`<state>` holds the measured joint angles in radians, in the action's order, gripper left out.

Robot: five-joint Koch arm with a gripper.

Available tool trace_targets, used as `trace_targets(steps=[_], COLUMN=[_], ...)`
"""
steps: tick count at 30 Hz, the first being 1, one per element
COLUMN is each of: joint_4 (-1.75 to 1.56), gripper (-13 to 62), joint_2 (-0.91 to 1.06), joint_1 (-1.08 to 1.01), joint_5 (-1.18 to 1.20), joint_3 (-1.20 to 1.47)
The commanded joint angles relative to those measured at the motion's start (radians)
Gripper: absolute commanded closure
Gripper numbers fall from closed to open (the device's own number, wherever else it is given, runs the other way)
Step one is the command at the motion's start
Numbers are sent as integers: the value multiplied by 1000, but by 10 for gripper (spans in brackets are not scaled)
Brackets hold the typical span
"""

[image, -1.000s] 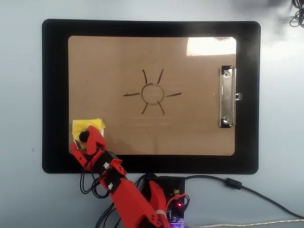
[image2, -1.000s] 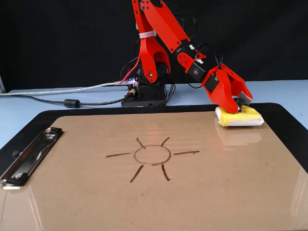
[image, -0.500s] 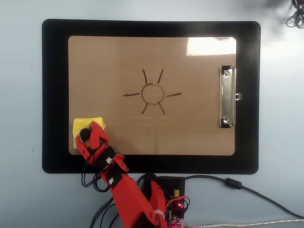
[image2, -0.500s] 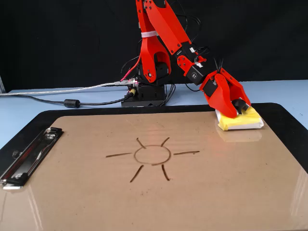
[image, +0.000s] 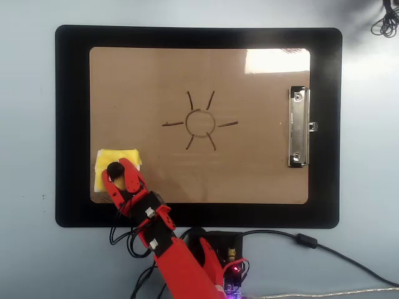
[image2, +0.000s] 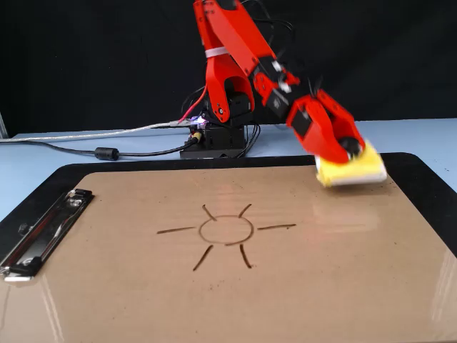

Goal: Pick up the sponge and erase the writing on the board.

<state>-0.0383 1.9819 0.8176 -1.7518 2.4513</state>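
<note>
**Red arm gripping the yellow sponge over the board's corner**

In the overhead view, the yellow sponge [image: 115, 166] is sitting at the far left, over the lower-left corner of the tan clipboard [image: 156, 75]. The red gripper [image: 117, 176] is reaching up onto it from the bottom edge, its jaws pinching the round black knob [image: 115, 169] at the sponge's centre. The clipboard is lying on a black mat [image: 72, 124], which is resting on a pale blue table [image: 28, 124]. Moving right, the sun drawing [image: 200, 123], a circle with short rays, is lying near the middle of the clipboard, well apart from the sponge and looking whole. Further right, the silver metal clip [image: 298, 128] is running along the clipboard's short right edge. Below the mat, the arm's base [image: 215, 249] is standing with a black cable [image: 312, 244] trailing off to the right.

In the fixed view the sides are reversed: the clip [image2: 43, 229] is showing at the left, the sun drawing [image2: 226, 230] in the middle, and the sponge [image2: 350, 170] at the right. There the sponge is blurred and appearing tilted, lifted just clear of the clipboard [image2: 214, 300], with the gripper [image2: 348, 148] clamping down on it from above.
</note>
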Motion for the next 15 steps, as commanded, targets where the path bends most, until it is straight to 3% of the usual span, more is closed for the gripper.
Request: trace_targets(steps=[1, 6, 10, 15], joint_4=[255, 1025, 1005, 729], gripper=[573, 573, 573, 573], joint_2=[152, 308, 229, 6], joint_1=[-49, -434, -881, -997], joint_5=[-120, -57, 216, 268], joint_3=[-110, -426, -488, -463])
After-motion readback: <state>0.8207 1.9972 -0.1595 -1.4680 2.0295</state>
